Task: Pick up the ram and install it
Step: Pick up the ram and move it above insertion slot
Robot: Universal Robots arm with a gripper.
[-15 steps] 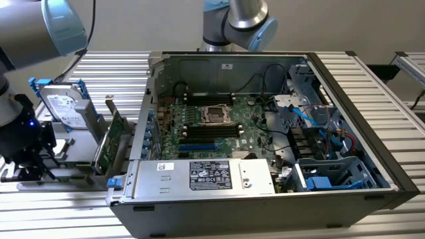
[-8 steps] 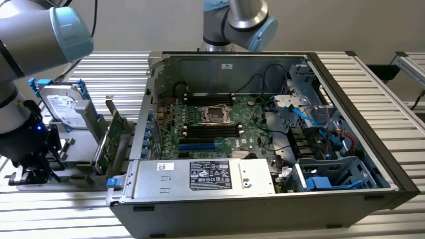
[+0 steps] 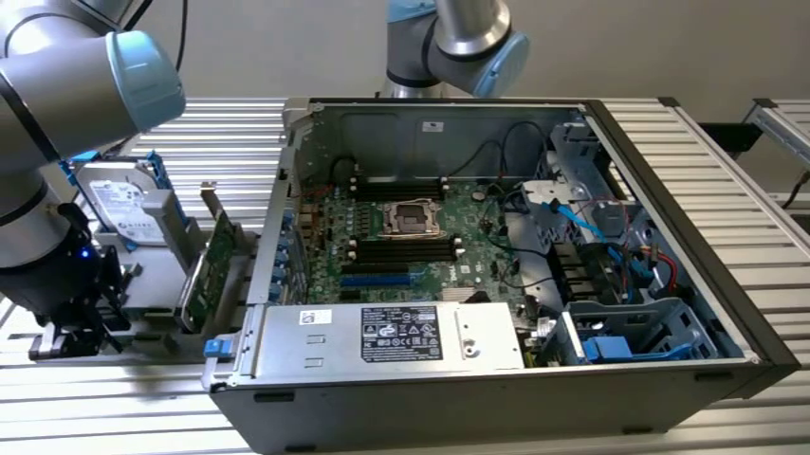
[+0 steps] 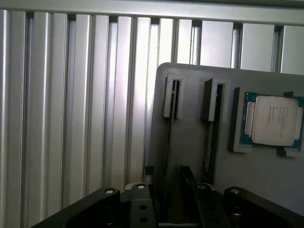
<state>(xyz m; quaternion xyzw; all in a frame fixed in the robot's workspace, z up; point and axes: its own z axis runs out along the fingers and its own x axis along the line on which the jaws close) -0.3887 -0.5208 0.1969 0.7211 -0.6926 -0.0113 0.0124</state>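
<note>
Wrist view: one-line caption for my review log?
Open gripper poised at the ram standing edge-on in a grey holder, CPU alongside, slatted table behind.

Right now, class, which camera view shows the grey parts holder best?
The wrist view: the grey parts holder shows its slots and processor close up. In the exterior view the arm covers part of it.
</note>
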